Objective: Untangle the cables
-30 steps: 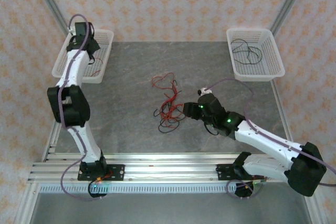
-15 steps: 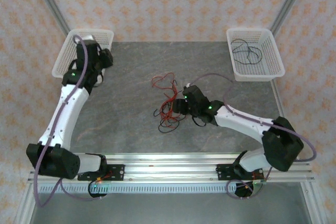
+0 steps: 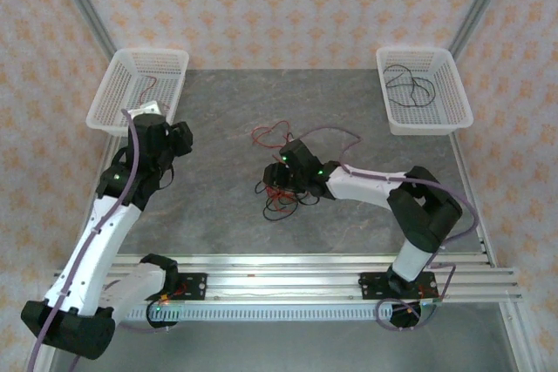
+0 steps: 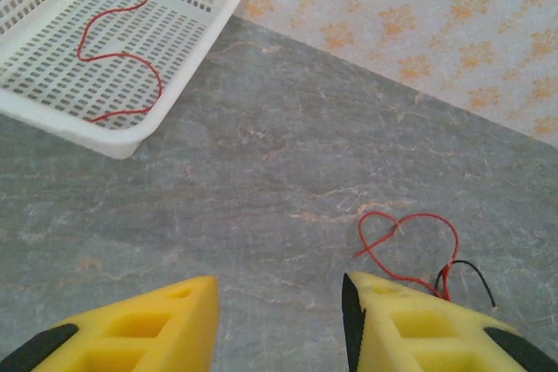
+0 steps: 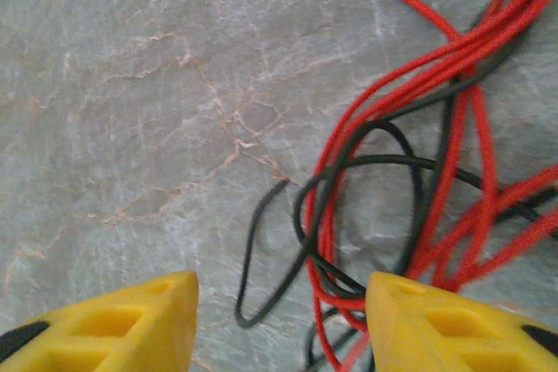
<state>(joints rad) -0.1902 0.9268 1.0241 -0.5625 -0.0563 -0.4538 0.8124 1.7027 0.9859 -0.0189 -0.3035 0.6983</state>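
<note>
The cables (image 3: 268,191) lie as a loose tangle of thin red and black strands on the grey table, with a red loop (image 3: 267,135) reaching out behind it. My right gripper (image 3: 281,177) hangs low over the tangle. In the right wrist view its yellow fingers (image 5: 113,328) stand open (image 5: 279,302) astride a black loop end (image 5: 257,276) and red strands (image 5: 410,172), touching neither. My left gripper (image 3: 181,141) sits left of the tangle, open (image 4: 279,302) over bare table, with the red loop (image 4: 410,233) just beyond its right finger.
A white basket (image 3: 179,63) at the back left holds one red cable (image 4: 122,58). Another white basket (image 3: 453,76) at the back right holds a black cable (image 3: 410,83). Bare grey table (image 3: 218,206) lies between the left arm and the tangle.
The left arm has swung away from the back-left basket toward the table's middle. The right arm has reached leftward, bringing its gripper over the tangle.
</note>
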